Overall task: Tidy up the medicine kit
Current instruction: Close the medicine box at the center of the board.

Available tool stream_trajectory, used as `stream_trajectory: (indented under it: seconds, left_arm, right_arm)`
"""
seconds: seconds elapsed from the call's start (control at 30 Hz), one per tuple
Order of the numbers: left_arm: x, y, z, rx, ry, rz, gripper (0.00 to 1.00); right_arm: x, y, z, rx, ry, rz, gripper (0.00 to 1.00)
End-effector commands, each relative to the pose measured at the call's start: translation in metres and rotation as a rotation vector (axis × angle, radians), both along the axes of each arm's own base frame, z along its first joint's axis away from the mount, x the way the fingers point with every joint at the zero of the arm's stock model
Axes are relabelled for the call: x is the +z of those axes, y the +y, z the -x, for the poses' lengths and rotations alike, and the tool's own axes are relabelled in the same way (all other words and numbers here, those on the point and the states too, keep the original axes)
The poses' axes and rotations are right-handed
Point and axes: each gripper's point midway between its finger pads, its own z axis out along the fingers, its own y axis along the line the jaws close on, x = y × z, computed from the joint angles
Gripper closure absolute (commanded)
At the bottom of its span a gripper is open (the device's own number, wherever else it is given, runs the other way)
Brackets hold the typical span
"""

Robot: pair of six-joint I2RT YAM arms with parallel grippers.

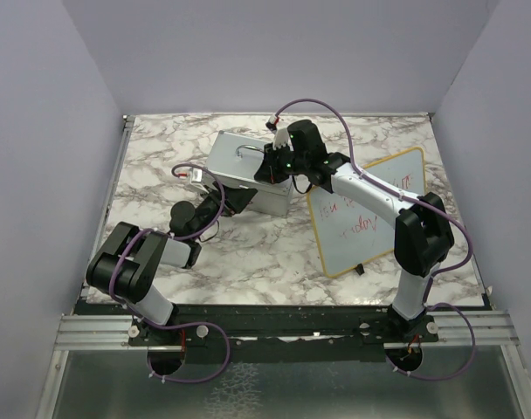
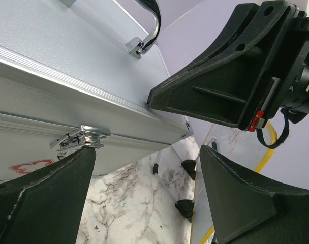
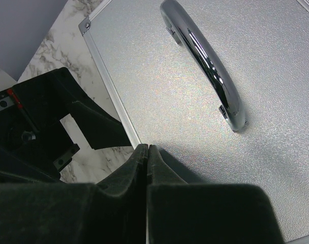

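The medicine kit [image 1: 239, 170] is a grey metal box lying with its lid shut on the marble table [image 1: 248, 253]. A chrome loop handle [image 3: 205, 61] sits on the lid. My right gripper [image 3: 147, 147] is shut, its tips resting on the lid [image 3: 256, 132] near the front edge; from above it [image 1: 274, 170] sits over the box's right end. My left gripper [image 2: 144, 152] is open at the kit's front face with only marble between its fingers. Its left finger [image 2: 48, 193] sits just under the chrome latch [image 2: 81, 138], above a red emblem [image 2: 30, 166].
A wood-framed whiteboard [image 1: 366, 214] with red writing stands on small black feet [image 2: 187, 168] right of the kit, close beside my right arm. Grey walls enclose the table on three sides.
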Motion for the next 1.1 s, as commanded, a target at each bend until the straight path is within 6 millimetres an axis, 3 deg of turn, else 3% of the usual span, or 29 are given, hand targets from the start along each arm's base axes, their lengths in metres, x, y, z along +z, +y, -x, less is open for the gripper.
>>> stream_trajectory:
  seconds: [0.0, 1.07]
  left_arm:
    - [0.011, -0.001, -0.008, 0.025, -0.027, 0.014, 0.16]
    - [0.026, 0.003, -0.012, 0.077, -0.055, -0.004, 0.17]
  right_arm:
    - [0.001, 0.000, 0.004, 0.005, -0.003, -0.008, 0.95]
    - [0.000, 0.000, 0.006, 0.009, 0.001, -0.009, 0.95]
